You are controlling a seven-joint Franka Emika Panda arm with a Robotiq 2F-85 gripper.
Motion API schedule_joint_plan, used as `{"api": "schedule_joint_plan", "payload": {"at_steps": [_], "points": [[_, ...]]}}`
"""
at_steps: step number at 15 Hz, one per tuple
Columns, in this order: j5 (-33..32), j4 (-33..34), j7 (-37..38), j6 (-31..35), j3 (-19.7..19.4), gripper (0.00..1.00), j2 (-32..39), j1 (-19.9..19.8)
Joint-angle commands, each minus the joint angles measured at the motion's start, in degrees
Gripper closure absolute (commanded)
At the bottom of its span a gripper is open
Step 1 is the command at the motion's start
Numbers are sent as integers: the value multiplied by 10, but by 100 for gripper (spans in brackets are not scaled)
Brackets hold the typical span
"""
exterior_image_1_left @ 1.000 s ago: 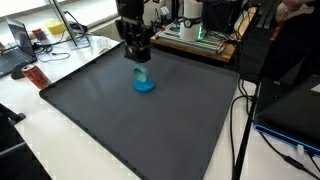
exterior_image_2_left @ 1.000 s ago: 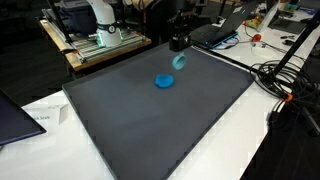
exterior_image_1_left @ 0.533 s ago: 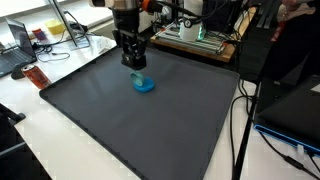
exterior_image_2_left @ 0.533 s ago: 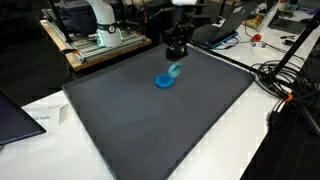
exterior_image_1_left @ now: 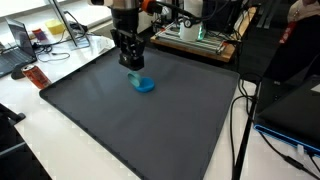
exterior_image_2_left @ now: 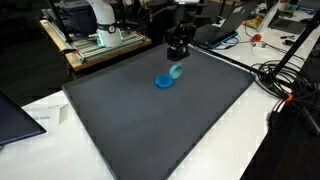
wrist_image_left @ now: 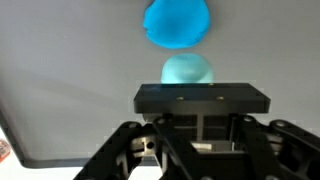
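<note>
A dark grey mat [exterior_image_1_left: 140,120] [exterior_image_2_left: 150,115] covers the table. A blue round flat lump lies on it near the far edge. My gripper [exterior_image_1_left: 132,66] [exterior_image_2_left: 177,56] [wrist_image_left: 200,98] hangs just above the lump, shut on a pale teal round object [exterior_image_2_left: 175,71] [wrist_image_left: 187,70]. The teal object sits close over the lump's edge, and I cannot tell whether they touch. In the wrist view the black jaw block hides the fingertips.
Beyond the mat stand a green-lit machine [exterior_image_1_left: 195,32] on a wooden bench [exterior_image_2_left: 100,42], a laptop [exterior_image_1_left: 18,45] and a red item [exterior_image_1_left: 33,76]. Cables [exterior_image_1_left: 243,120] [exterior_image_2_left: 285,80] trail along one side, beside a black case [exterior_image_1_left: 290,100]. Papers [exterior_image_2_left: 40,118] lie on the white table.
The gripper has come down and shifted a little sideways with the teal object, bringing it closer to the blue lump.
</note>
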Motion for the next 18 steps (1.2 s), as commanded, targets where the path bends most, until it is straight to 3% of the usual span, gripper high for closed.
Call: {"api": "schedule_joint_plan", "payload": {"at_steps": [1, 13, 18], "points": [[-38, 11, 58, -27, -4, 77, -5, 21], [-106, 87, 219, -199, 11, 77, -5, 79], [-180, 142, 302, -307, 20, 77, 27, 103]]}}
